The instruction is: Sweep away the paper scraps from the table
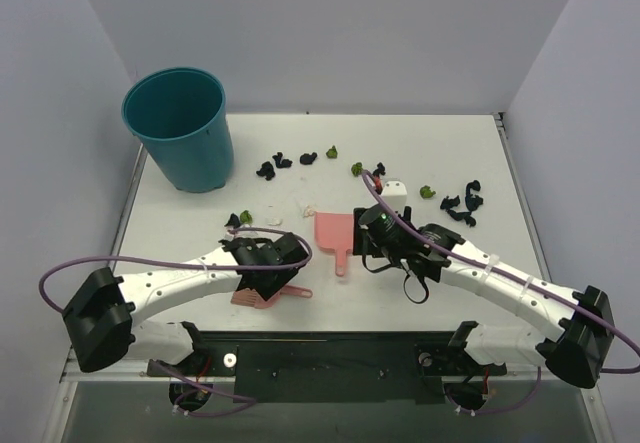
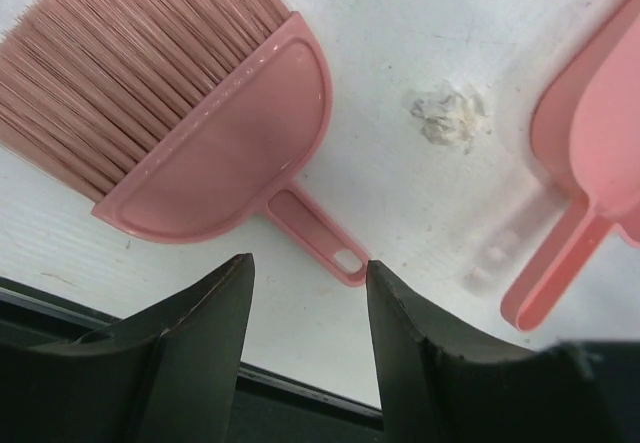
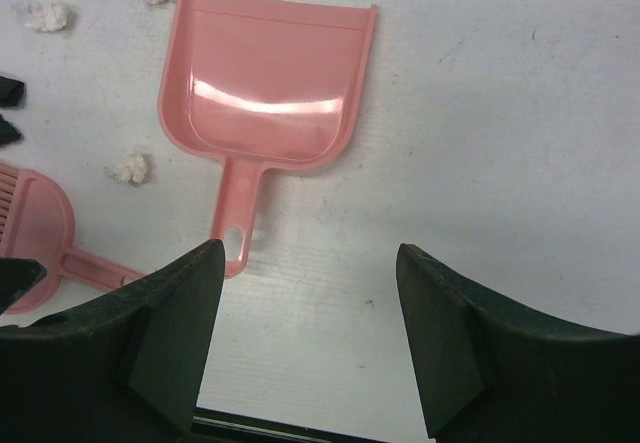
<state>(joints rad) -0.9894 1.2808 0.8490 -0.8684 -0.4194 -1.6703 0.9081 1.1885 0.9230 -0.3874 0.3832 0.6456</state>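
Paper scraps lie across the table [image 1: 450, 143]: black wads [image 1: 283, 161] and olive-green ones [image 1: 356, 169] in the middle, more black ones [image 1: 465, 203] at the right, whitish ones [image 1: 310, 208] near the pink dustpan [image 1: 333, 231]. My left gripper [image 1: 283, 260] is open and empty just above the pink brush [image 1: 262, 296]. In the left wrist view the brush handle [image 2: 320, 238] ends just ahead of the gripper [image 2: 308, 273], with a whitish scrap [image 2: 447, 118] beyond it. My right gripper [image 1: 375, 248] is open and empty. In the right wrist view it [image 3: 310, 258] sits right of the dustpan handle [image 3: 235, 218].
A teal bucket [image 1: 180, 128] stands at the back left corner. A small white block [image 1: 395, 188] is part of my right gripper. Grey-lilac walls close in the back and sides. The table's near edge is a dark rail [image 1: 330, 348] right behind both grippers.
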